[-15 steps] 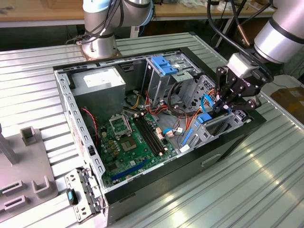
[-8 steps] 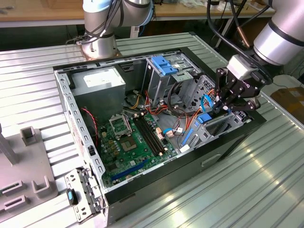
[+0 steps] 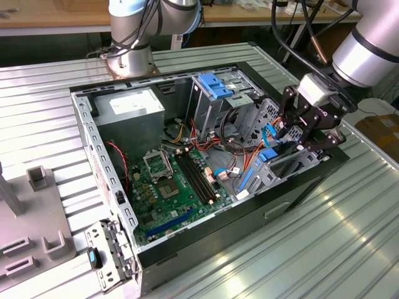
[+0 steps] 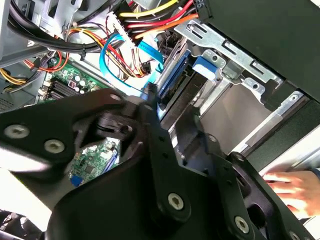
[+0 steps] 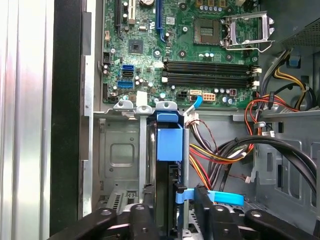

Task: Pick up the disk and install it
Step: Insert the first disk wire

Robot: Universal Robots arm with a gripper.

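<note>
The disk, a dark slab with a bright blue carrier rail, stands on edge in the metal drive bay of the open computer case. In the exterior view the disk sits low in that bay at the case's right end. My black gripper comes down from the upper right and straddles the disk's upper end. In the first wrist view my gripper has one finger at each face of the disk and is part open around it. The second wrist view shows the disk running into the bay past the gripper's links.
Bundled cables and a thin blue cable crowd the bay beside the disk. The motherboard, power supply and a blue bracket fill the case. A person's hand rests outside it. A grey fixture sits on the exterior view's left.
</note>
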